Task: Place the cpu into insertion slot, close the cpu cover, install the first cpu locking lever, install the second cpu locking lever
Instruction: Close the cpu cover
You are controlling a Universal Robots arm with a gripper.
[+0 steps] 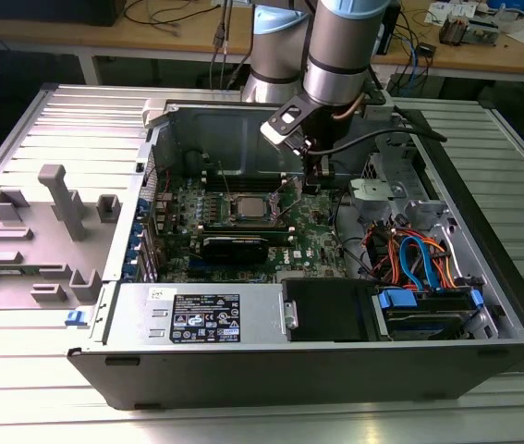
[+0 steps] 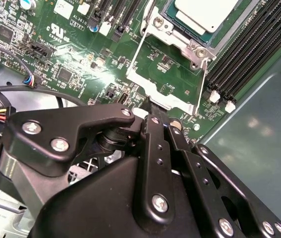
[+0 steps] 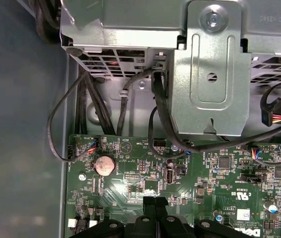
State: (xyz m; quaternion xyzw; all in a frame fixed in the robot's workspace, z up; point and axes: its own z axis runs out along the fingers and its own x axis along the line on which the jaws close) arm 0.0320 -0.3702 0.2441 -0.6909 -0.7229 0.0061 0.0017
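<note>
Clenched empty, the gripper (image 3: 155, 202) is hovering beside the open cpu cover (image 2: 133, 69); the cpu (image 2: 204, 12) is sitting in the insertion slot (image 2: 180, 38).

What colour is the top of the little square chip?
Pale silver-grey. The cpu shows best in the second wrist view.

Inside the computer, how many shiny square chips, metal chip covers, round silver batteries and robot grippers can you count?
cpu: 1
cpu cover: 1
round battery: 1
gripper: 1
Total: 4
</note>
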